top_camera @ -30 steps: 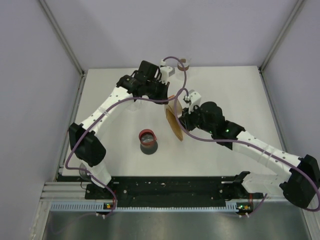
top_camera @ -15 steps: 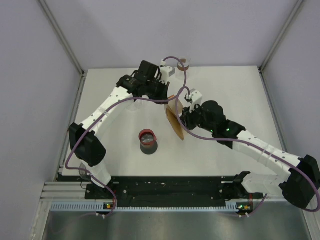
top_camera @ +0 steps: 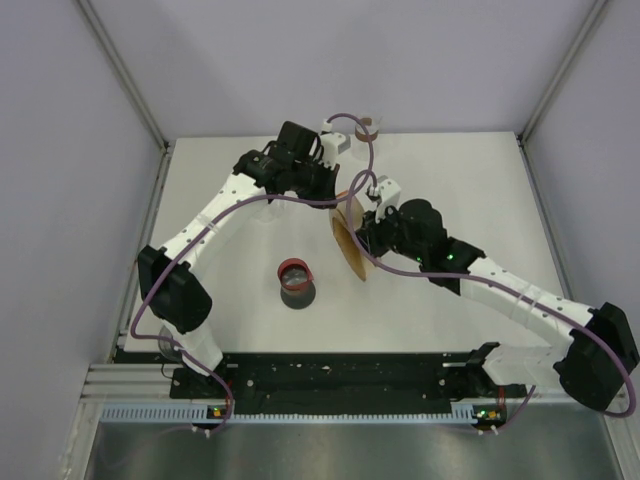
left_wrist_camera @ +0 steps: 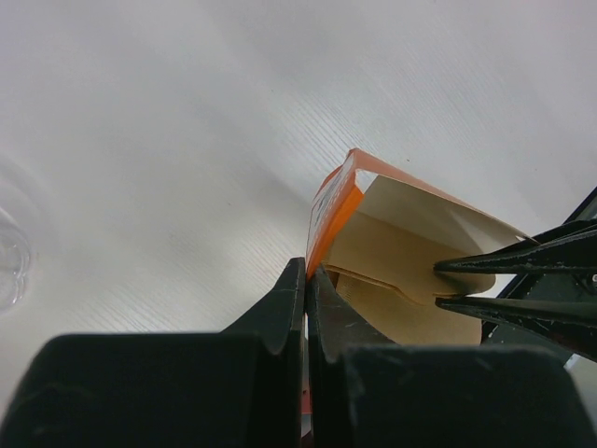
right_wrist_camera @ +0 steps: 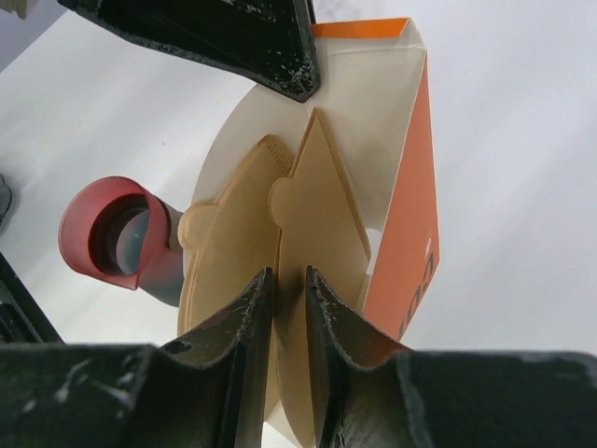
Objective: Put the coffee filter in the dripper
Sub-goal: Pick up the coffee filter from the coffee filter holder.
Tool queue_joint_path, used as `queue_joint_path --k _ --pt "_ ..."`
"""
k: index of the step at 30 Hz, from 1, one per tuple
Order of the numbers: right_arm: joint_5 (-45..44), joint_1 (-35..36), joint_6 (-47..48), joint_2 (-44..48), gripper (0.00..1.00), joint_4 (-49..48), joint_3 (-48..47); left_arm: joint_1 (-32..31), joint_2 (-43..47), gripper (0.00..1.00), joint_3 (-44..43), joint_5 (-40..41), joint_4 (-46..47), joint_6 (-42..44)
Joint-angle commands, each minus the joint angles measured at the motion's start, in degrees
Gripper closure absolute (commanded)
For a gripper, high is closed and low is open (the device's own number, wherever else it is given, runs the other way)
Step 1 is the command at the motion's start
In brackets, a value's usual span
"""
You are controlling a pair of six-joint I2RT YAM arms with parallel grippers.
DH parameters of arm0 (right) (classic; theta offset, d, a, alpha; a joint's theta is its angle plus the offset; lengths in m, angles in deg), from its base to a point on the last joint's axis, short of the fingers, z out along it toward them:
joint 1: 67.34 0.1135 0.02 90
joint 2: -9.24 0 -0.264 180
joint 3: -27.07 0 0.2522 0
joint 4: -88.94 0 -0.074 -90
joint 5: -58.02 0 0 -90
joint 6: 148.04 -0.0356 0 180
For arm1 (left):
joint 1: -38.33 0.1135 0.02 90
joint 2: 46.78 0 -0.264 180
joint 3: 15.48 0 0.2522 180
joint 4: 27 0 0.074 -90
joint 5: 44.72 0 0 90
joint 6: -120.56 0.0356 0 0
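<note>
My left gripper [top_camera: 328, 188] [left_wrist_camera: 306, 273] is shut on the edge of an orange filter box [top_camera: 350, 248] [left_wrist_camera: 332, 201] and holds it tilted above the table. Tan coffee filters [right_wrist_camera: 322, 210] [left_wrist_camera: 392, 266] stick out of the box's open end. My right gripper [top_camera: 364, 236] [right_wrist_camera: 289, 276] reaches into that opening. Its jaws stand a narrow way apart with the front filter's edge between them, and a dark gap shows beside one finger. The red dripper [top_camera: 294, 272] [right_wrist_camera: 110, 233] stands on a dark base on the table, to the left of the box and nearer the arm bases.
A small brown-rimmed object [top_camera: 368, 125] sits at the table's back edge. Something of clear glass [left_wrist_camera: 9, 261] stands on the white table [top_camera: 460, 180] left of the box. Purple cables [top_camera: 352, 150] loop over both wrists. Grey walls close in the sides.
The right gripper's jaws widened slightly around the filter's edge. The right arm shifted slightly. The left gripper and the box stayed put.
</note>
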Motion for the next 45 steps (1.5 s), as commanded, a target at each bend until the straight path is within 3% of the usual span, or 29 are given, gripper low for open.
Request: queue_joint_path --k 1,10,22,32,45 --pt "0.52 -0.27 -0.56 0.53 0.78 -3.6 -3.7 -0.4 2.58 1.0 -1.95 -0.39 0.97 0.37" --pt "-0.45 -0.27 -0.21 3.07 0.74 -0.55 -3.79 -0.4 2.4 1.0 -1.95 -0.22 1.06 0.64" --pt "-0.8 -0.36 -0.21 3.52 0.87 0.53 -2.38 -0.4 2.23 1.0 -2.04 -0.3 1.06 0.46" --pt "5.62 -0.18 1.2 3.87 0.67 -1.66 -1.41 -0.4 2.23 1.0 -2.13 -0.3 1.06 0.2" --pt "5.18 0.61 0.75 -3.34 0.64 -4.83 -7.04 -0.49 1.7 1.0 -2.3 -0.31 1.15 0.02"
